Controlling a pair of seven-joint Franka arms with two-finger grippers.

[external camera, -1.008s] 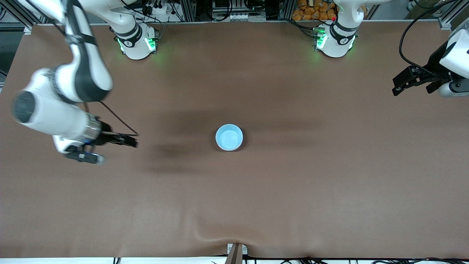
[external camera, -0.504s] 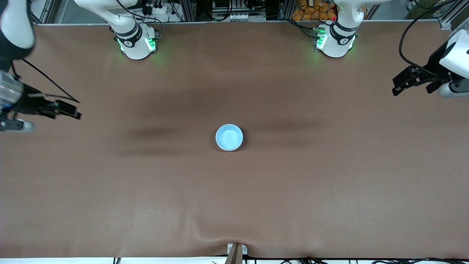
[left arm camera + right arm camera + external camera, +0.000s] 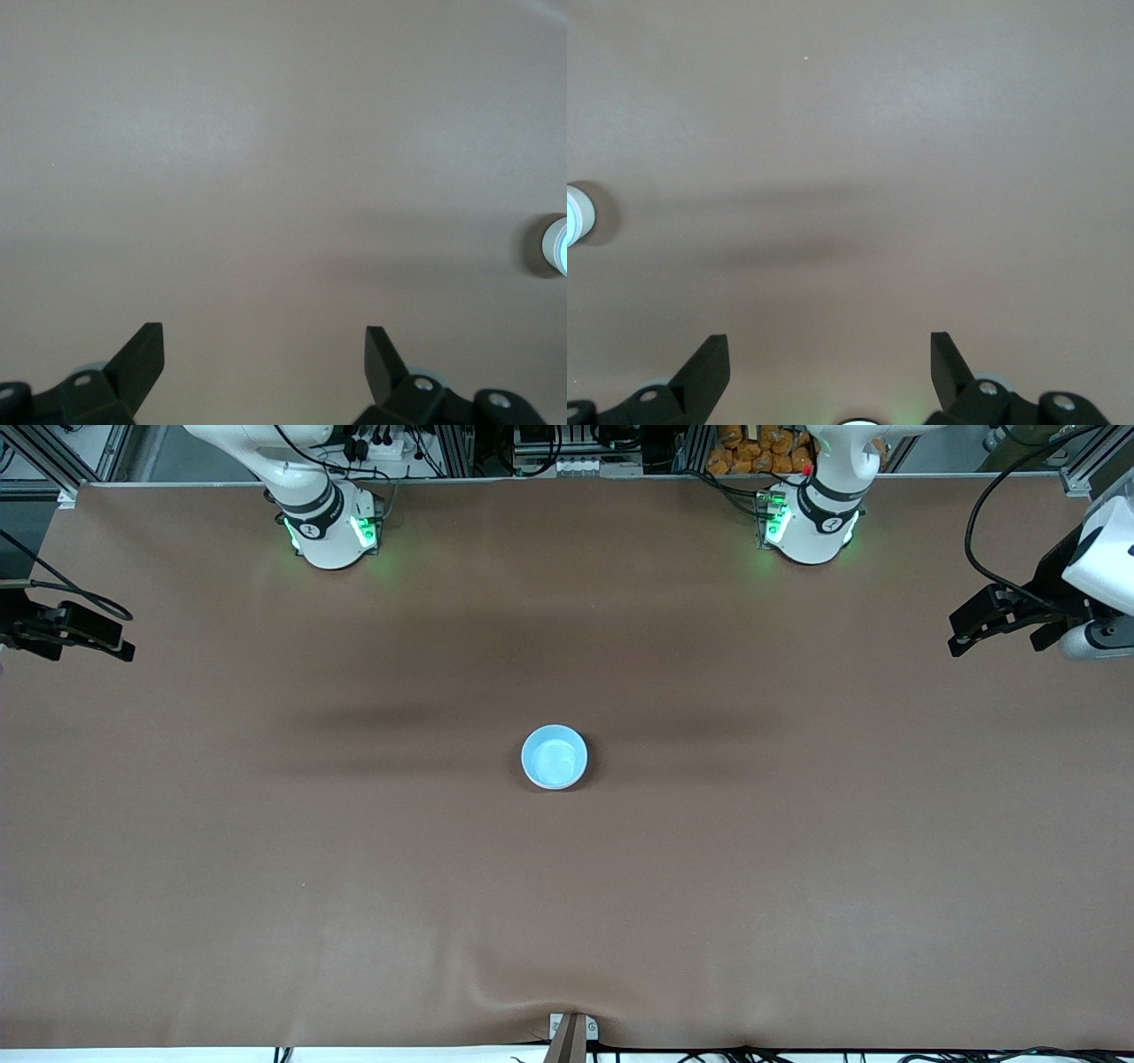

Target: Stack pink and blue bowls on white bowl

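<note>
A light blue bowl (image 3: 555, 756) sits alone at the middle of the brown table; only its blue inside shows from above. It also shows at the edge of the left wrist view (image 3: 558, 246) and of the right wrist view (image 3: 576, 215). No pink bowl or white bowl shows on its own; either is hidden or out of view. My right gripper (image 3: 115, 642) is open and empty over the right arm's end of the table (image 3: 830, 341). My left gripper (image 3: 961, 638) is open and empty over the left arm's end (image 3: 264, 332) and waits there.
The two arm bases (image 3: 328, 527) (image 3: 811, 522) stand along the table's edge farthest from the front camera. The brown cloth has a wrinkle (image 3: 523, 992) by a clamp (image 3: 571, 1035) at the edge nearest that camera.
My right arm has drawn away from the blue bowl to the right arm's end of the table, empty. The bowl and the left arm have not moved.
</note>
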